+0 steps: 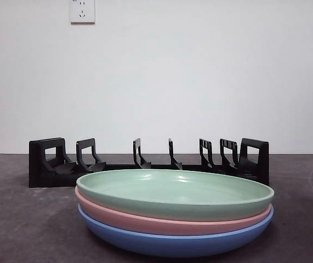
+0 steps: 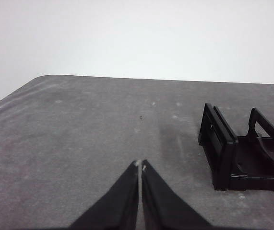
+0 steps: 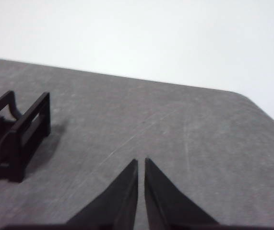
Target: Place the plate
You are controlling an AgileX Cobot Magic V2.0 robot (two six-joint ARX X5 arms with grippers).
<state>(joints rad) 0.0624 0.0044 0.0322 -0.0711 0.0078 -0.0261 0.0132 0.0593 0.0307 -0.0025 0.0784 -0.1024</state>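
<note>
Plates: three stacked on the grey table point(image 1: 13, 230), green plate point(image 1: 175, 192) on top, pink plate point(image 1: 145, 220) under it, blue plate point(image 1: 172, 244) at the bottom, all nested, sitting just in front of the black dish rack point(image 1: 46, 164). Neither of my grippers is near the stack (it shows in no wrist view). Rack runs long across the table behind the plates, slots empty, dividers upright. My left gripper point(image 2: 140, 165) hangs over bare table with jaws pressed together, holding nothing; one rack end sits off to its side, apart. My right gripper point(image 3: 141, 162) has jaws nearly touching, a thin gap, nothing between; the other rack end lies to its side, apart.
</note>
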